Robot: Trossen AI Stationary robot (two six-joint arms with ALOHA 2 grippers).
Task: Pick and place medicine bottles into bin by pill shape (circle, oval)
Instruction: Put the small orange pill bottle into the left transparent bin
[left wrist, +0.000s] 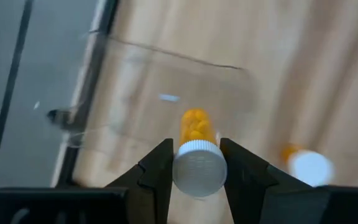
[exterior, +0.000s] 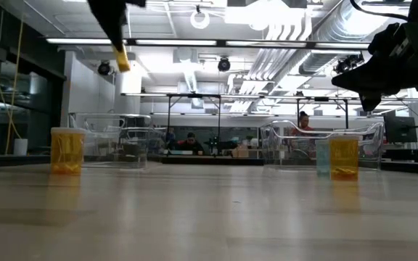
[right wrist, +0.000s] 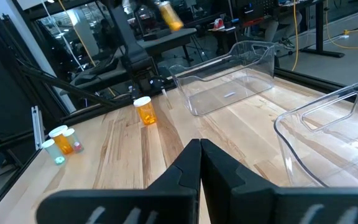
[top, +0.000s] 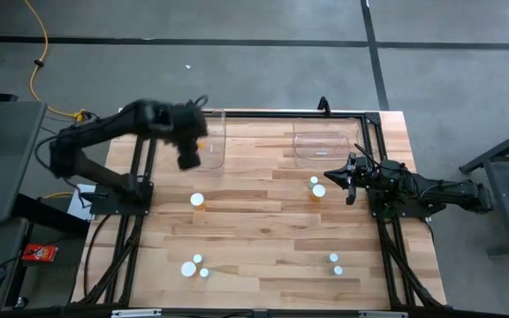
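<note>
The left gripper (left wrist: 194, 171) clamps an amber medicine bottle (left wrist: 197, 158) between its two dark fingers (left wrist: 157, 171), the white cap toward the wrist camera and the orange, pill-filled body pointing away. In the high view the gripper (top: 190, 159) hangs above the table (top: 263, 247) at the near edge of the left clear bin (top: 212, 132). The right gripper (right wrist: 199, 152), fingers pressed together and holding nothing, hovers beside two bottles (top: 316, 188) in front of the right clear bin (top: 323, 141). Another amber bottle (top: 198, 201) stands below the left gripper; small groups of bottles sit near the front left (top: 193, 267) and front right (top: 336, 263). No label can be read.
</note>
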